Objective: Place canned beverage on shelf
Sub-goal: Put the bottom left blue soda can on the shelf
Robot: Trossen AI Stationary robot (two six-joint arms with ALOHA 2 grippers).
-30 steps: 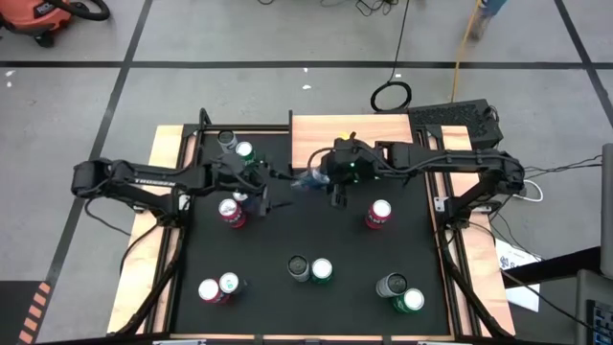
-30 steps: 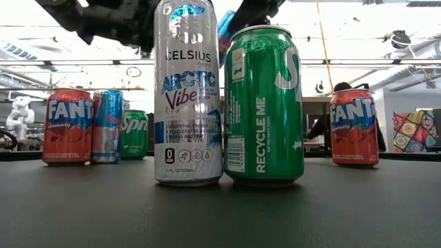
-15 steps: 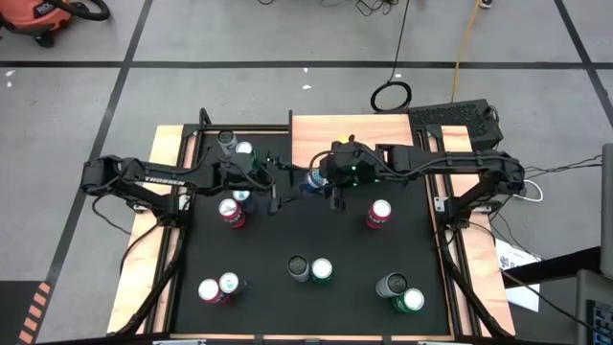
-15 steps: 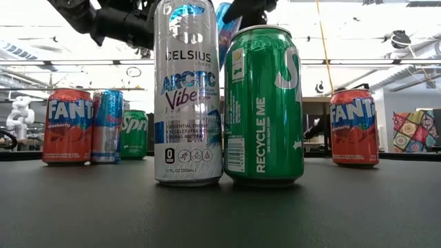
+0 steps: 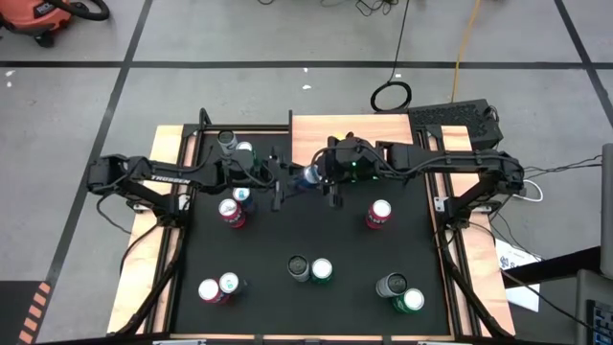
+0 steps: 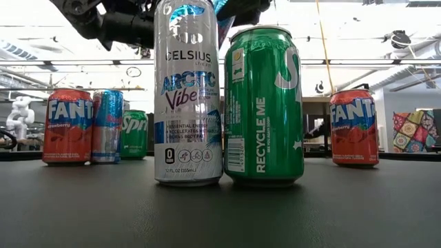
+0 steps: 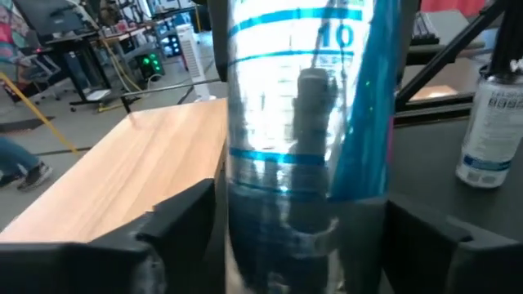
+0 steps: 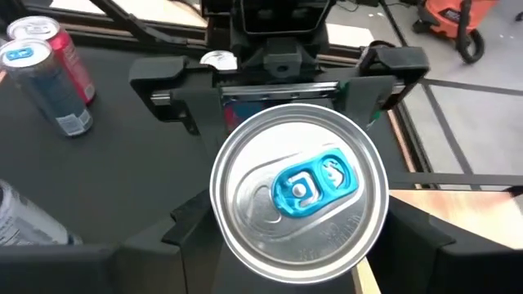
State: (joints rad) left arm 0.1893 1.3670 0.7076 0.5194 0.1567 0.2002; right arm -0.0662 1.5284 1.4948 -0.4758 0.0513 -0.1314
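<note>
A slim silver-and-blue can hangs above the table's far middle, just in front of the light-wood shelf. My right gripper is shut on it, and the right wrist view shows the can's top with its blue tab. My left gripper is open and comes in level from the table's left. Its two fingers stand on either side of the can's body. I cannot see them touching it. In the low view the can peeks out at the top behind two near cans. My right gripper pinches the can's upper end between its two fingers, which sit on opposite sides just under the top rim. The fingers come from above, slanting down. The can hangs tilted below them, clear of the table.
Other cans stand on the black mat: red ones, a silver and green pair in the near middle, pairs at near left and near right, and two at far left. Wooden side rails flank the mat.
My left gripper has moved toward the table's right edge, up to the held can, and its open fingers now stand on either side of the can. My right gripper has kept hold of the can.
</note>
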